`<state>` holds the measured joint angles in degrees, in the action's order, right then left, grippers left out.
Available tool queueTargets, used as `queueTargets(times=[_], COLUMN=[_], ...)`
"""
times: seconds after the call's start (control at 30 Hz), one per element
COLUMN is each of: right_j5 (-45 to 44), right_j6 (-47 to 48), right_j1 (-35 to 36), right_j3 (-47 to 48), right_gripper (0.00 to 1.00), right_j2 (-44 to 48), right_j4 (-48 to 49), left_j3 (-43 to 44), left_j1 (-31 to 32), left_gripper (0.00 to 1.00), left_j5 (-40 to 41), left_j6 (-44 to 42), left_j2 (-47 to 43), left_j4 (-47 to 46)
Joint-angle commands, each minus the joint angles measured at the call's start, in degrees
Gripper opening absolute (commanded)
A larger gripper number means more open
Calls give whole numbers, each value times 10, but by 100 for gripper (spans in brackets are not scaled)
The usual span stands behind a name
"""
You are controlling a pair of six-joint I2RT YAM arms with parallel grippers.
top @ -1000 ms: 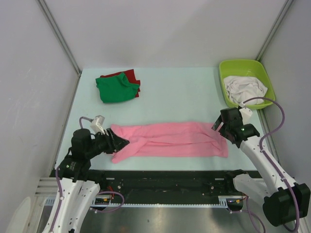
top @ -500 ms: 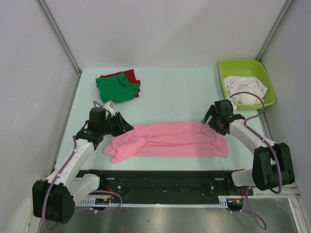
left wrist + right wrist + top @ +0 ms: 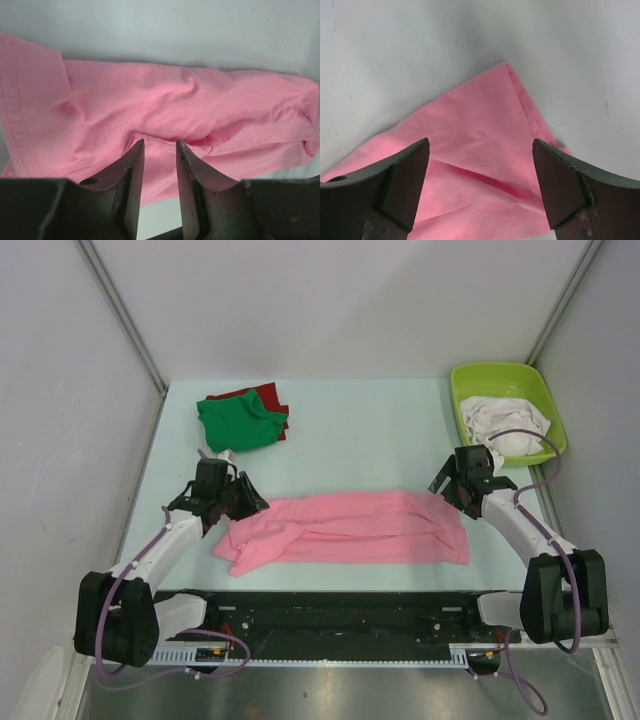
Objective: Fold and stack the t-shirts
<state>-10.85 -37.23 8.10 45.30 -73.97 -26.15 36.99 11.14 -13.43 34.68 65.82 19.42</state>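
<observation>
your left gripper (image 3: pixel 159 145) at 9 o'clock end of pink shirt (image 3: pixel 350 528), jaws narrowly apart; right gripper (image 3: pixel 480 145) over 3 o'clock corner, jaws wide.

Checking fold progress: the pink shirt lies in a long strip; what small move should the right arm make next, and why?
Probably lower the right gripper and close on the far right corner of the pink t-shirt: its jaws stand wide open over that corner, holding nothing, and the left gripper sits at the other end.
</observation>
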Motion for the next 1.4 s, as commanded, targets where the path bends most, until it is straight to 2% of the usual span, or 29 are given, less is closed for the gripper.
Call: queueTargets(times=[0.0, 0.07, 0.17, 0.47, 0.83, 0.97, 1.07, 1.13, 1.27, 1.33, 1.37], right_j5=[-51, -42, -29, -16, -6, -1, 1, 1, 2, 4, 5], right_j6=[15, 15, 18, 16, 18, 19, 20, 21, 20, 20, 19], right_j1=[-21, -28, -33, -45, -52, -51, -52, -51, -52, -53, -52], right_j3=[10, 11, 10, 11, 10, 11, 12, 11, 12, 11, 11], right_gripper=[88, 88, 81, 53, 43, 33, 20, 20, 11, 0, 0], right_j2=[10, 2, -17, -56, -115, -121, -123, -129, -141, -145, -145], right_j4=[-34, -27, -10, 48, 66, 74, 80, 82, 85, 88, 91], left_j3=[12, 9, 8, 0, 3, 2, 2, 0, -1, 0, 0], left_j1=[4, 5, 4, 4, 4, 3, 3, 3, 3, 3, 3], left_gripper=[36, 35, 34, 29, 27, 27, 27, 27, 27, 27, 27], left_j5=[24, 21, 17, 16, 15, 16, 19, 18, 20, 22, 21], left_j6=[10, 16, 16, 7, 0, 1, 0, 0, -3, -4, -4], left_j2=[-1, -5, -10, -22, -16, -17, -16, -16, -17, -17, -17], left_j4=[-20, -25, -27, -28, -25, -26, -25, -25, -23, -21, -21])
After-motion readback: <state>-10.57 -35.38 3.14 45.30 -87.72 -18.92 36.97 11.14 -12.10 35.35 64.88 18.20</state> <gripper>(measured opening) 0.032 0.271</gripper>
